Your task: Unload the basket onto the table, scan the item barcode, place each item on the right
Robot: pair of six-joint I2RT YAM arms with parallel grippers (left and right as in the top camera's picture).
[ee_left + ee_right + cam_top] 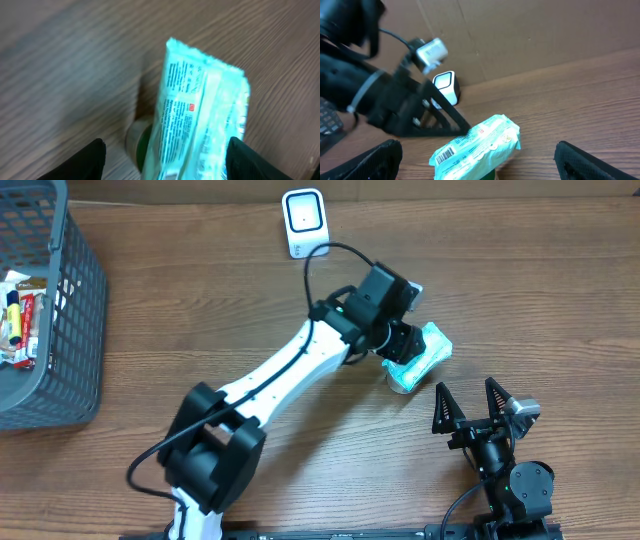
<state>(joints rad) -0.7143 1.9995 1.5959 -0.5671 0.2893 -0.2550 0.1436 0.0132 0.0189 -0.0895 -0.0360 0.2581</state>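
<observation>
**A:** Starting at the left, the grey plastic lattice basket [80, 310] is sitting at the table's left edge with a few small goods in it. Nothing is reaching for it. What is happening further right?

**B:** The small white box-shaped barcode scanner [302, 220] is standing at the far side of the brown wooden table [200, 300], facing the near side. Right of it and nearer, the left gripper [408, 350] is hanging over the pale teal plastic packet [200, 110].

**A:** Is it gripping the packet?

**B:** I cannot tell. Its fingers [95, 155] are standing partly spread on either side of the packet, and one of them is showing a gap. The packet is lying tilted, seemingly propped on a small round green thing [136, 145].

**A:** So which step is this?

**B:** I am judging it as the pickup, with the scan itself not yet done. The packet's printed barcode [445, 155] is facing near and right, away from the scanner.

**A:** And the next move?

**B:** It is calling for a firm hold, a lift, a turn that brings the barcode round, and a carry to the far left. The right gripper [466, 388], nearest and rightmost, is idling with its fingers spread wide and holding nothing.
</observation>
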